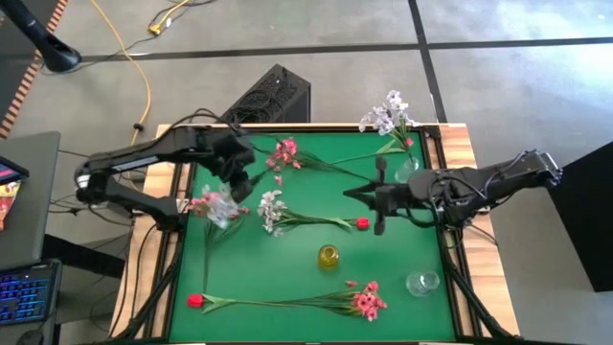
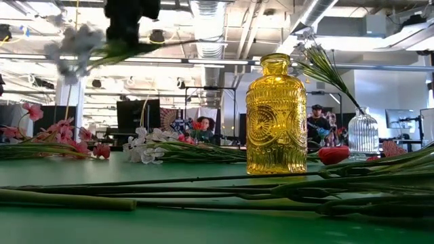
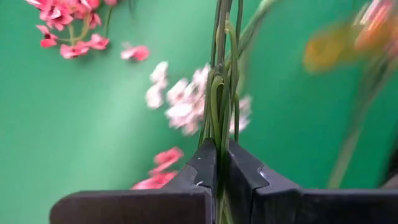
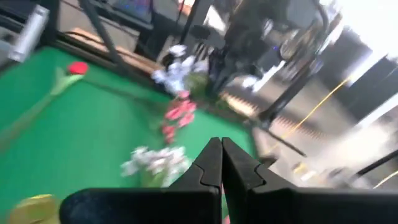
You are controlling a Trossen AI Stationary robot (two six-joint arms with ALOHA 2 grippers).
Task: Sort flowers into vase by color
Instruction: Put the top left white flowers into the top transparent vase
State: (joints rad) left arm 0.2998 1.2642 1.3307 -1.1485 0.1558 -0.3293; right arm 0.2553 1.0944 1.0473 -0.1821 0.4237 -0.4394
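Left gripper (image 3: 221,163) pinches a bundle of green stems; right gripper (image 4: 221,163) is closed on nothing.

Start at your left fingers (image 3: 202,168): they're clamped tight around thin stems (image 3: 221,99), held above the mat's left side. Which bloom tops those stems you can't tell; the low view only shows a blurred pale spray. Expect the flower to be light and floppy, likely to swing, so grip low on the stem, never the soft blossoms. Your right fingers (image 4: 208,165) meet with nothing between them, hovering mid-mat. Other flowers lie loose: a white spray (image 1: 272,211), a pink spray (image 1: 367,301), a red bud (image 1: 195,300). The yellow vase (image 1: 329,257) stands empty, as far as you can see.
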